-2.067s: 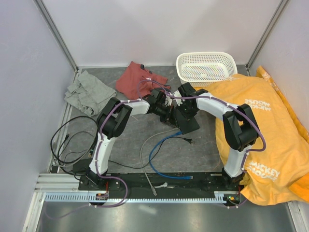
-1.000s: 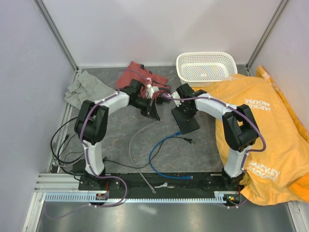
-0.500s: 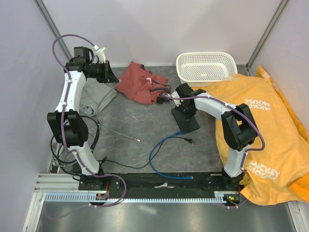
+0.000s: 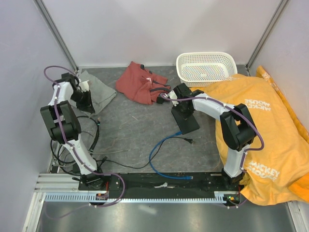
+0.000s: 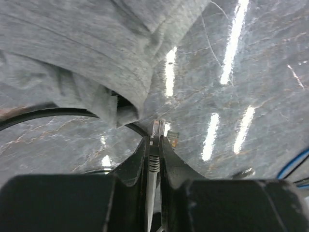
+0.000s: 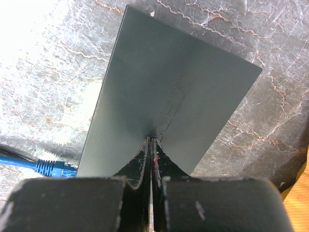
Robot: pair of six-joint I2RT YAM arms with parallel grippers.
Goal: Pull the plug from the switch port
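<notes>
The switch (image 4: 189, 124) is a flat black box lying mid-table; it fills the right wrist view (image 6: 178, 82). My right gripper (image 4: 184, 112) (image 6: 151, 140) is shut, with its tips pressed down on the switch's top face. My left gripper (image 4: 86, 101) (image 5: 155, 140) is at the far left of the table, by the grey cloth. It is shut on a grey cable's plug (image 5: 157, 129), whose clear tip pokes out past the fingertips, well away from the switch. A blue plug (image 6: 48, 167) lies at the switch's near edge.
A grey cloth (image 4: 98, 90) (image 5: 72, 53) lies by the left gripper, with black cables (image 4: 72, 140) near it. A red cloth (image 4: 140, 82), a white basket (image 4: 205, 67) and an orange cloth (image 4: 263, 125) lie around the back and right. A blue cable (image 4: 161, 147) loops near the front.
My left arm has swung from the switch out to the far left, carrying the grey plug with it. My right gripper has stayed on the switch.
</notes>
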